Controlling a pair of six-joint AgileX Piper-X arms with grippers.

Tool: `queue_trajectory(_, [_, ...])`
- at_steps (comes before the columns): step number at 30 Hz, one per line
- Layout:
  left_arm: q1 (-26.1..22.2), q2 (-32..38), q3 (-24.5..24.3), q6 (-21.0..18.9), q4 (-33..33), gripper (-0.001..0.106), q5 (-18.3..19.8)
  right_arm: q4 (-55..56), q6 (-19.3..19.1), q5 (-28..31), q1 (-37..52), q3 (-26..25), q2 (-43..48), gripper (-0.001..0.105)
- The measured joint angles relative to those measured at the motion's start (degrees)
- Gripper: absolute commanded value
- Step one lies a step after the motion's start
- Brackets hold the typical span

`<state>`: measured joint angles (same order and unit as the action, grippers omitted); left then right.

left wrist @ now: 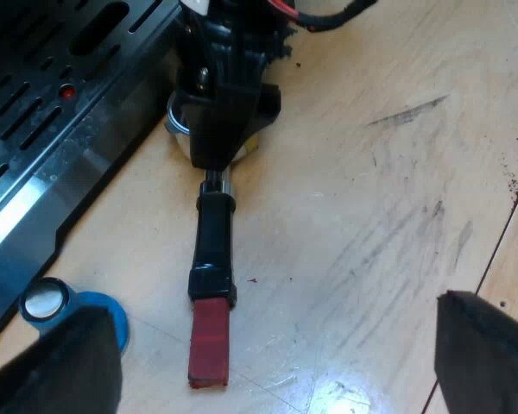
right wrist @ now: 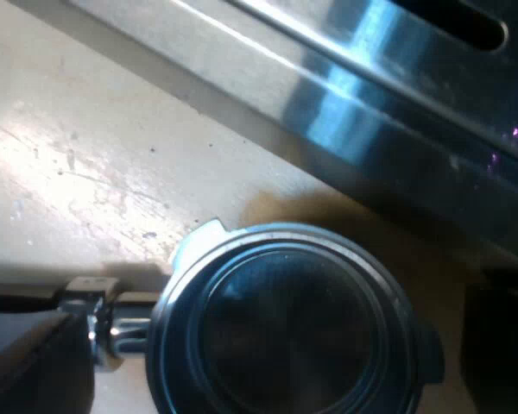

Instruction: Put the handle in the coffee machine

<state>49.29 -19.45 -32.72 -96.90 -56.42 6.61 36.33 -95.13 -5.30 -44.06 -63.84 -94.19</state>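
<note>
The metal holder lies flat on the wooden table, its dark handle point(left wrist: 214, 233) ending in a red tip point(left wrist: 209, 341) that points toward my left gripper point(left wrist: 276, 358). That gripper is open, its fingers spread wide and holding nothing. My right gripper point(left wrist: 224, 103) hangs over the holder's round basket, close beside the espresso machine's base point(left wrist: 60, 129). In the right wrist view the basket point(right wrist: 285, 328) sits between my right gripper's point(right wrist: 276, 362) dark fingers point(right wrist: 34, 362), with a gap on each side. The jaws are open around it.
A blue tamper point(left wrist: 73, 310) with a shiny top lies on the table beside the machine's base, near one of my left fingers. The machine's slotted drip tray point(left wrist: 34, 78) and steel edge point(right wrist: 371, 95) run right by the basket. Scuffed wooden table point(left wrist: 397, 172) extends beyond the handle.
</note>
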Motion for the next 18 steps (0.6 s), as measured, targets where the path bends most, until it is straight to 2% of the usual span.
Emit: queue_trajectory(18, [0.0, 0.0, 0.0, 0.0, 0.0, 0.076, 0.0, 0.11, 0.0, -0.52, 0.17, -0.08, -1.02, 0.087])
